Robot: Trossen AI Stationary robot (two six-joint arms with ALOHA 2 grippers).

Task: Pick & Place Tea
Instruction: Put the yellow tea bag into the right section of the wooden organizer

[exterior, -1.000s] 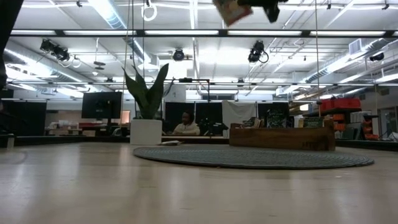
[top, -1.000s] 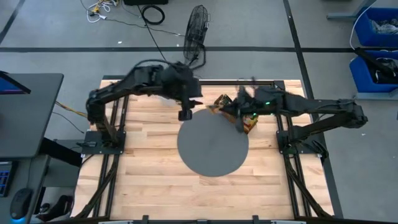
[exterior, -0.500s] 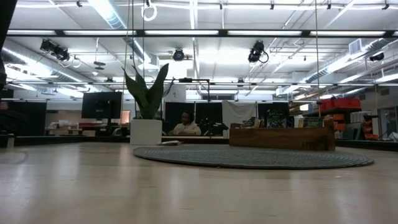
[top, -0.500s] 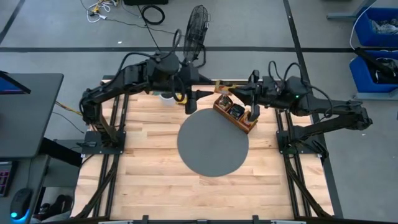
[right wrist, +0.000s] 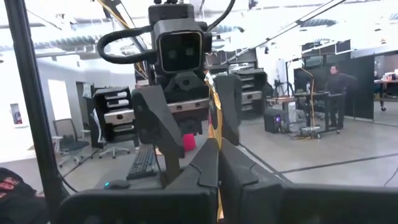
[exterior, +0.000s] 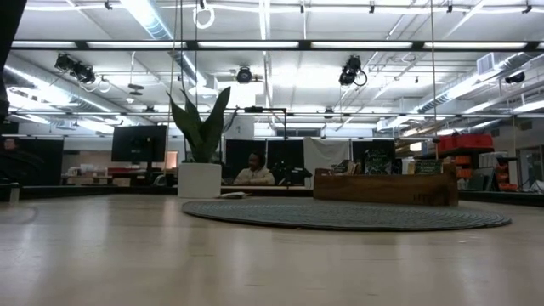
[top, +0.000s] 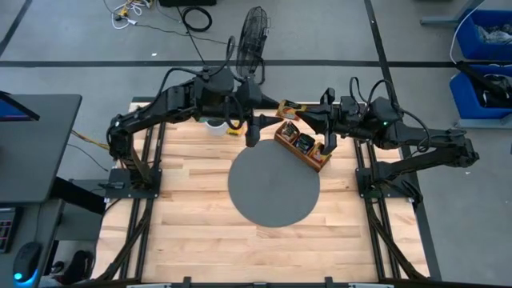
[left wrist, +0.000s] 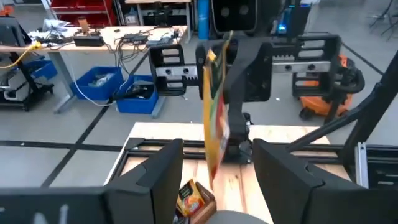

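Above the far end of the long brown wooden tray (top: 303,146), the right gripper (right wrist: 217,163) pinches a yellow tea packet (left wrist: 213,118) edge-on between the left gripper's (left wrist: 216,171) half-open, empty fingers, seemingly for a handover.

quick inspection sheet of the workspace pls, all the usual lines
surface: wooden table with a round grey mat in the middle
job's things: one yellow tea packet held in the air, edge-on; more packets in the wooden tray at the mat's far edge
clutter: potted plant at the table's back
grippers: right tool shut on the yellow tea packet; left tool open, a finger on each side of it, not touching
cables: loose cables on the floor beyond the table
surroundings: fan, blue bins, a person seated far off
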